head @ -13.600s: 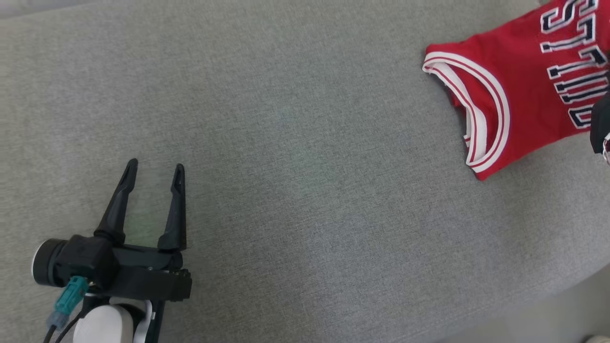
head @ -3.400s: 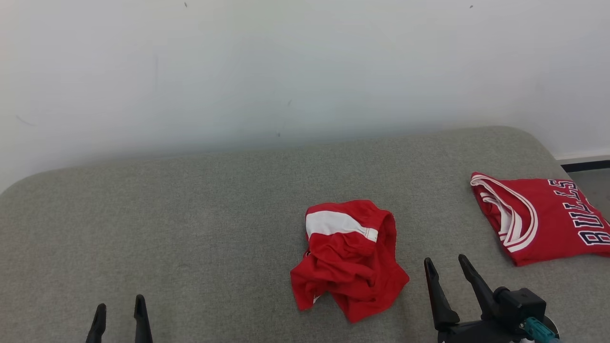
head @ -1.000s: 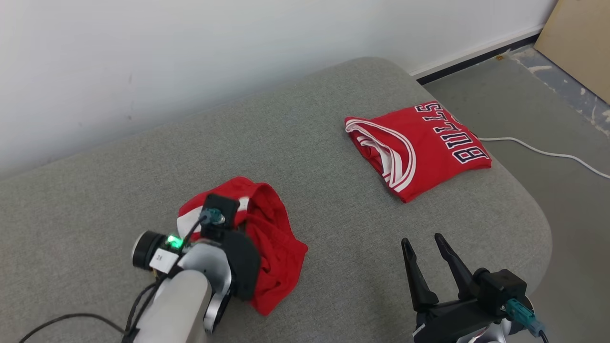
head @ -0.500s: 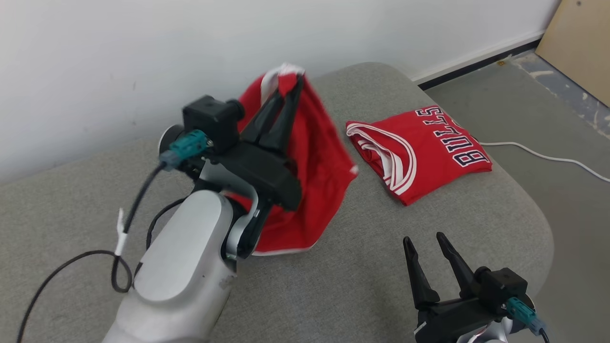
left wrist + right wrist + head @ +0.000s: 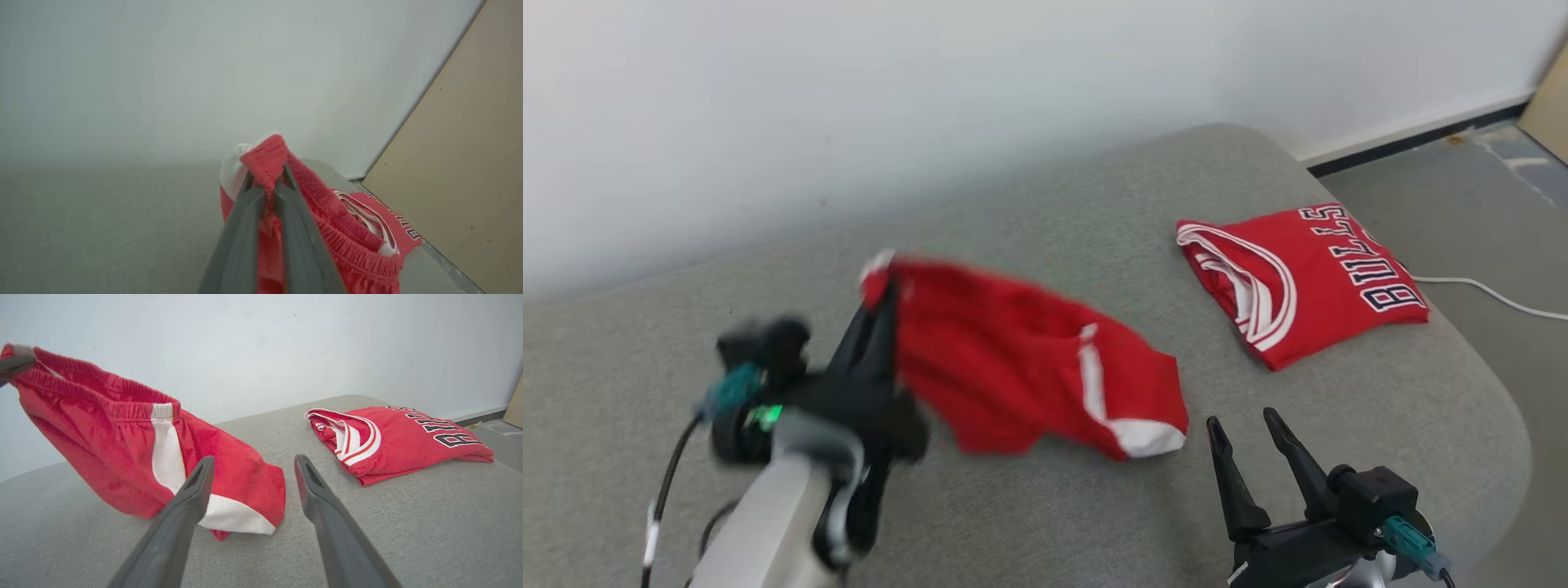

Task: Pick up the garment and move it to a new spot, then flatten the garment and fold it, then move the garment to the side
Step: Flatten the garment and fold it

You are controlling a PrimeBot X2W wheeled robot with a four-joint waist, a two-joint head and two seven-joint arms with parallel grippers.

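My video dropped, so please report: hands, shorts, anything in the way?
Left hand shut on shorts at waistband; shorts lifted, hem low over couch. Right hand open, empty. Folded jersey lies apart at right, not in the way.

The left gripper (image 5: 886,298) sits at the near left on its pale forearm (image 5: 764,523). Its fingers point toward the far side and are pinched tight on the garment (image 5: 1013,359). The right gripper (image 5: 1241,420) rests at the near right, fingers spread wide and empty.
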